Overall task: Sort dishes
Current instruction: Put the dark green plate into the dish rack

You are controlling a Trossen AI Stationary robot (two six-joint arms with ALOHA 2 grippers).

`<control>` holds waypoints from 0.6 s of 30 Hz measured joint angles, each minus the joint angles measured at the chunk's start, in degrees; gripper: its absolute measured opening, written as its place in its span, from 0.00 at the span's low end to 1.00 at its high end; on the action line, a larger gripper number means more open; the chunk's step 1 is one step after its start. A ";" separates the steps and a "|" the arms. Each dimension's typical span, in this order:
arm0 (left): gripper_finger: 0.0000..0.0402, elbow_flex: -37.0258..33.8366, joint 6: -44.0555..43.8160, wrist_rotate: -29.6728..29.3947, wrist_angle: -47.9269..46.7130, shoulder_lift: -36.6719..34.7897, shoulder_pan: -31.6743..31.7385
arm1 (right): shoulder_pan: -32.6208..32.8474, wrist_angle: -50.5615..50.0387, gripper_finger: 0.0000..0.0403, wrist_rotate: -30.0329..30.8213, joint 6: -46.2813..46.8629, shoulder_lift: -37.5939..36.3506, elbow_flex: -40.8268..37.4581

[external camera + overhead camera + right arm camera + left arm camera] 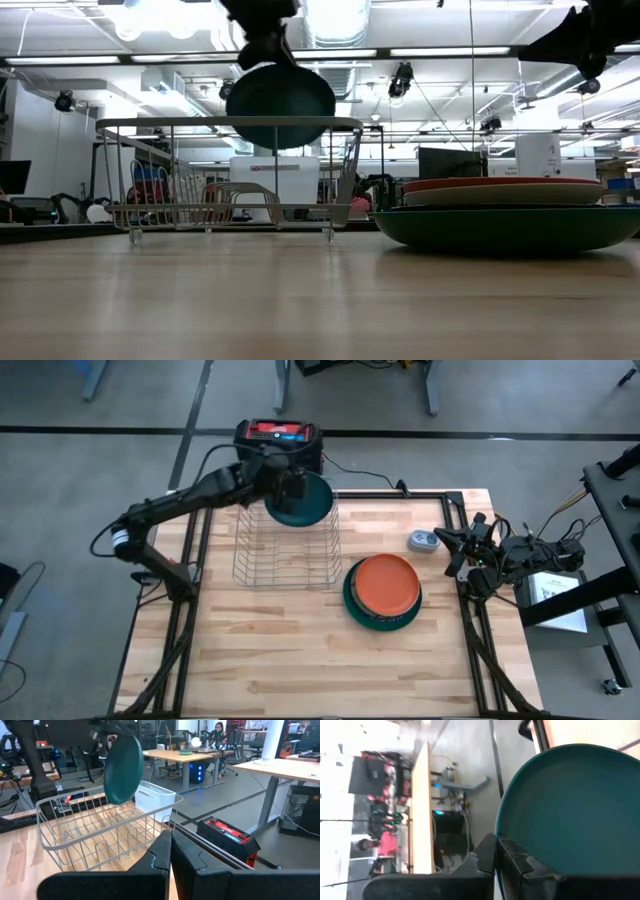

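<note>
The left gripper [291,488] fingers clamp a round dark teal plate [300,500] above the silver wire rack [287,542]; the right gripper [462,547] fingers are together.

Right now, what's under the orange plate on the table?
The orange plate sits on a stack: the low view shows a pale plate directly beneath it, then a large dark green plate at the bottom. Anything between those layers is covered, so I can't tell.

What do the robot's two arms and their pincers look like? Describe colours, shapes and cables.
Both arms are dark, slim and jointed. The left arm has a pale band at its elbow. The right pincer has two flat black fingers with stepped inner edges. Black cables trail beside the right arm.
</note>
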 joint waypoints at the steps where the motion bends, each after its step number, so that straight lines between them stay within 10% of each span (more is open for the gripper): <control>1: 0.00 -2.23 -0.02 -0.02 1.41 -1.29 -0.22 | 0.02 -0.02 0.00 0.02 0.00 0.00 0.00; 18: 0.00 -26.91 5.15 -0.52 26.71 -9.24 -1.76 | 0.00 0.22 0.00 0.26 -0.02 3.48 -0.02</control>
